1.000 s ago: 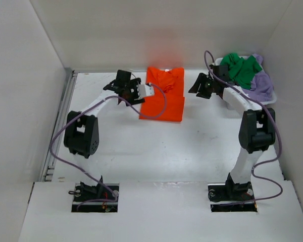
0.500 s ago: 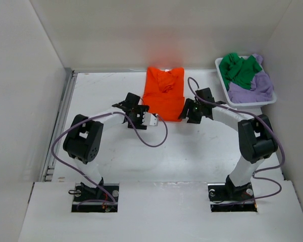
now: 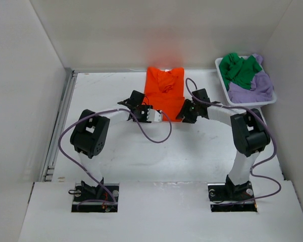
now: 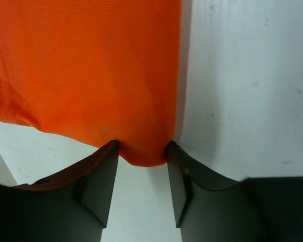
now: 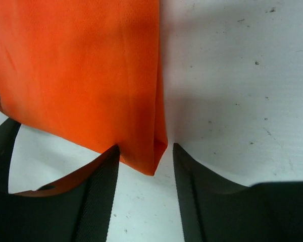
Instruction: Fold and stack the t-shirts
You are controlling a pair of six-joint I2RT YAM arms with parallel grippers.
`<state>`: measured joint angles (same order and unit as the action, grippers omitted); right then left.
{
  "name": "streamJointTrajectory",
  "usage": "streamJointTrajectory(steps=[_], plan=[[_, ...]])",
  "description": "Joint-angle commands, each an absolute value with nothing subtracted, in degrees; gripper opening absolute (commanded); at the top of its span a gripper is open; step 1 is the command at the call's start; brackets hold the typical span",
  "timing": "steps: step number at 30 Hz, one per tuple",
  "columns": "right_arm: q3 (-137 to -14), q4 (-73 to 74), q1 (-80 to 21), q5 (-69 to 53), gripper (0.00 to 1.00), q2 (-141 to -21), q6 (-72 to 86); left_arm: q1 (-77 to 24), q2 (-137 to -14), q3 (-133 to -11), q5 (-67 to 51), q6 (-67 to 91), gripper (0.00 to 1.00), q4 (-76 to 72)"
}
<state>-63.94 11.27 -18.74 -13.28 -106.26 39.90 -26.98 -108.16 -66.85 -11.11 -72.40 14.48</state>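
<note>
The orange t-shirt point(image 3: 164, 91) lies folded into a long strip at the back middle of the table. My left gripper point(image 3: 143, 107) is open at the shirt's near left corner. In the left wrist view that corner point(image 4: 141, 151) sits between the spread fingers of the left gripper point(image 4: 141, 146). My right gripper point(image 3: 186, 112) is open at the near right corner. In the right wrist view the layered corner point(image 5: 151, 151) lies between the tips of the right gripper point(image 5: 145, 148). The green t-shirt point(image 3: 240, 69) and the lavender t-shirt point(image 3: 252, 88) lie crumpled in the basket.
The white basket point(image 3: 221, 75) stands at the back right, against the right wall. White walls close in the table at the left, back and right. A metal rail point(image 3: 60, 126) runs along the left edge. Purple cables loop beside both arms.
Both grippers have come down from beside the shirt's far half to its near corners. Over the last half second they have closed in until the corners lie between their fingers. The shirt has not moved.
</note>
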Motion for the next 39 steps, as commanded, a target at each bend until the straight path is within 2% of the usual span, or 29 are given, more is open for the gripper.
streamJointTrajectory(steps=[1, 3, 6, 9, 13, 20, 25, 28, 32, 39], plan=[[-65.74, 10.02, -19.29, -12.57, 0.5, -108.37, 40.61, -26.32, -111.09, -68.73, -12.04, -68.73, 0.36, 15.47], [-65.83, 10.02, -19.29, -13.0, 0.37, -108.98, 40.61, -26.41, -111.27, -68.91, -12.04, -68.47, 0.26, 15.82], [-65.83, 10.11, -19.29, -13.53, 0.12, -108.99, 40.96, -26.67, -111.36, -68.91, -11.69, -67.94, 0.13, 16.35], [-65.92, 10.46, -19.29, -14.15, 0.02, -108.2, 40.87, -26.67, -110.57, -68.99, -11.69, -67.15, 0.04, 18.19], [-64.52, 11.34, -19.55, -15.38, 0.0, -106.09, 39.82, -27.11, -107.68, -67.95, -11.87, -65.83, 0.0, 22.23], [-54.6, 14.67, -23.32, -16.17, 0.0, -94.77, 37.79, -30.36, -95.3, -58.2, -11.16, -60.74, 0.0, 30.92], [-47.82, 23.71, -31.57, -16.7, 0.0, -81.42, 38.14, -35.45, -81.68, -54.76, -11.86, -55.12, 0.0, 49.35], [-47.46, 31.44, -37.81, -15.74, 0.0, -73.15, 40.51, -37.39, -76.21, -57.9, -13.88, -51.43, 0.0, 62.1], [-50.26, 36.12, -41.0, -15.47, 0.01, -66.46, 44.29, -34.15, -76.46, -68.26, -21.08, -44.49, 0.01, 72.32], [-58.26, 34.45, -36.44, -16.43, 0.01, -72.76, 39.74, -27.04, -82.86, -79.09, -24.96, -38.15, 0.02, 66.1]])
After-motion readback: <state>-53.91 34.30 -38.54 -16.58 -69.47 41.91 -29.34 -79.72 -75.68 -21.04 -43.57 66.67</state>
